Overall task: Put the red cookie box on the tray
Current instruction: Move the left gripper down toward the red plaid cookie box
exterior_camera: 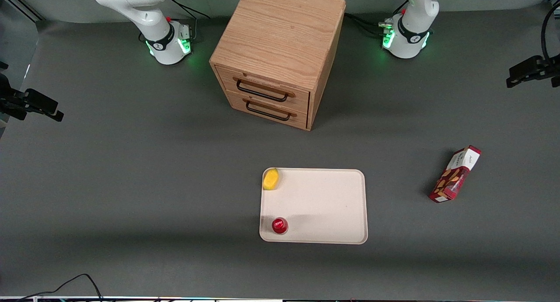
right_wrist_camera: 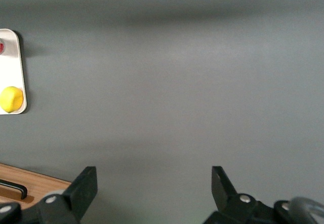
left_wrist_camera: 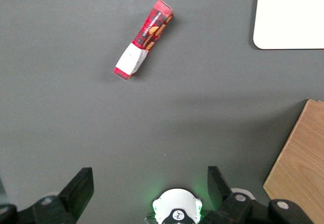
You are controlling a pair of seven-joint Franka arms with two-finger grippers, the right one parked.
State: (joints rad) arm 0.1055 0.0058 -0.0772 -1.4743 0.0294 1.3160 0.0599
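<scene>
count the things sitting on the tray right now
2: a yellow lemon in the tray corner nearer the cabinet, a small red can in the corner nearest the front camera. The open pincer hovers high above the table.

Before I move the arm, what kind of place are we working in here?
Likely a robot lab bench, not a home: a bare grey table with two arm bases bolted on, holding staged props: wooden cabinet, tray, red cookie box. The tool hangs open high up, off to the side of the box, empty.
</scene>
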